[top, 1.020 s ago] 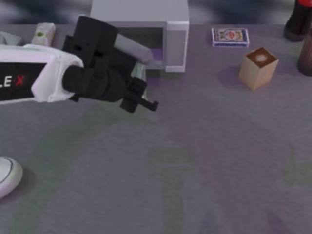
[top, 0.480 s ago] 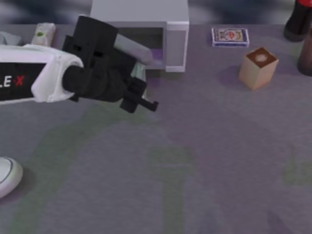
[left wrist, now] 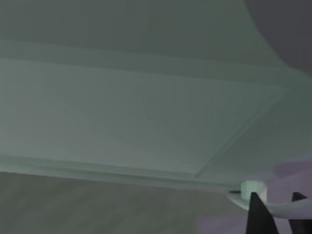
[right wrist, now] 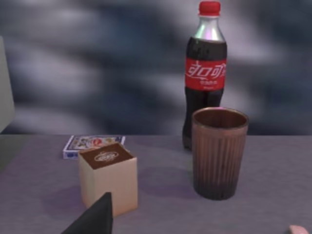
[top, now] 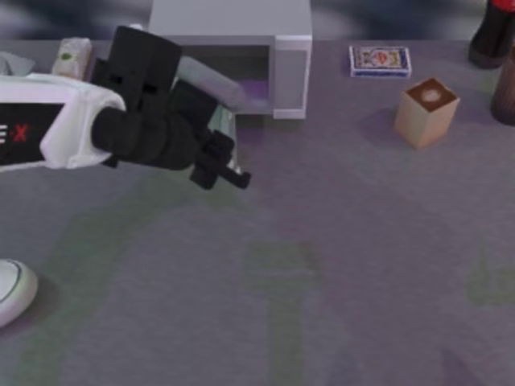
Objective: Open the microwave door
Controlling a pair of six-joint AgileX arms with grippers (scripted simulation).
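The white-grey microwave [top: 229, 20] stands at the table's back, left of centre, and its purple-tinted cavity [top: 256, 87] shows. The microwave door [top: 205, 76] is swung partly out toward the left. In the left wrist view the door [left wrist: 136, 107] fills most of the picture. My left gripper [top: 228, 171] sits at the door's free edge. There the left gripper [left wrist: 279, 219] is shut on the slim white handle [left wrist: 285, 205], one dark fingertip [left wrist: 257, 217] on each side of it. My right gripper [right wrist: 97, 217] shows only as a dark tip, off to the right near the tan box.
A tan box [top: 426, 112], a card pack [top: 379, 61], a cola bottle [top: 492, 32] and a brown cup [top: 507, 92] stand at the back right. A small carton [top: 71, 55] lies left of the microwave. A white rounded object [top: 12, 289] sits at the left edge.
My left arm has pulled a little to the left, and the door has swung slightly wider with it. The right side is unchanged.
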